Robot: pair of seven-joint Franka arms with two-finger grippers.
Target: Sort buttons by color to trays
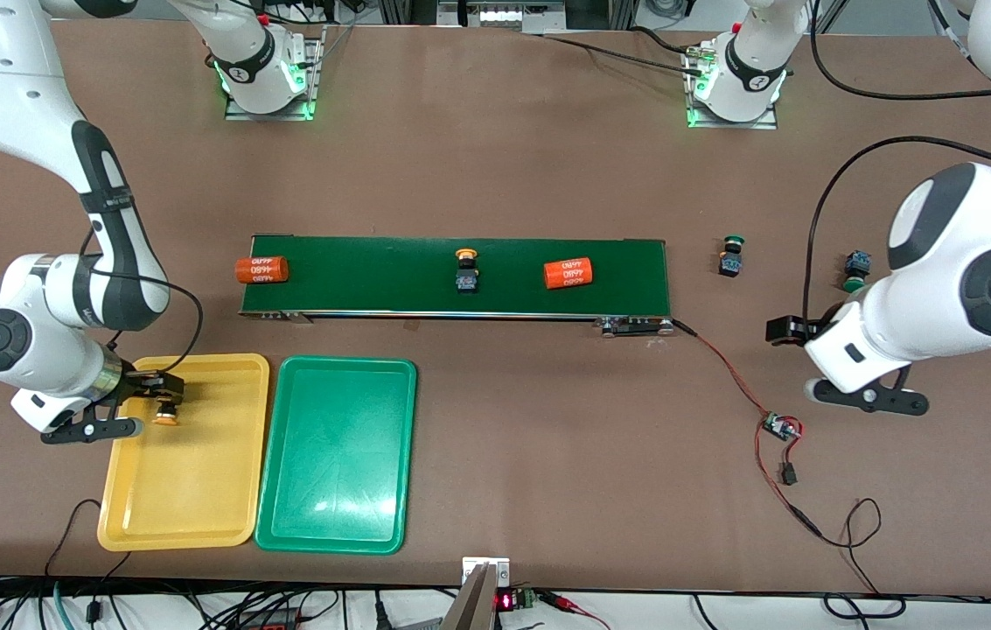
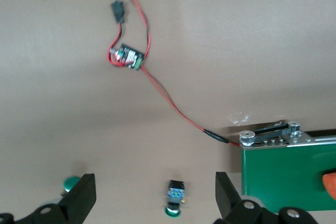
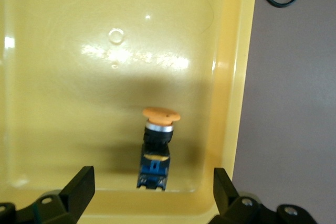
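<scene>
A yellow-orange-capped button (image 1: pixel 166 413) (image 3: pixel 156 148) lies in the yellow tray (image 1: pixel 198 507) (image 3: pixel 63 103), at its corner farthest from the front camera. My right gripper (image 1: pixel 161 407) (image 3: pixel 152 186) hangs open over it, its fingers well clear on both sides. Another yellow-capped button (image 1: pixel 465 269) sits on the conveyor belt. Two green-capped buttons (image 1: pixel 731 255) (image 1: pixel 855 269) lie on the table past the belt's end toward the left arm. My left gripper (image 1: pixel 792 360) (image 2: pixel 155 196) is open and empty above the table near them; its wrist view shows both green buttons (image 2: pixel 175 200). The green tray (image 1: pixel 338 455) is empty.
The dark-green conveyor belt (image 1: pixel 373 276) carries two orange cylinders (image 1: pixel 261 269) (image 1: pixel 568 274). A small circuit board (image 1: pixel 779 427) (image 2: pixel 128 56) with red and black wires trails from the belt's end toward the front edge.
</scene>
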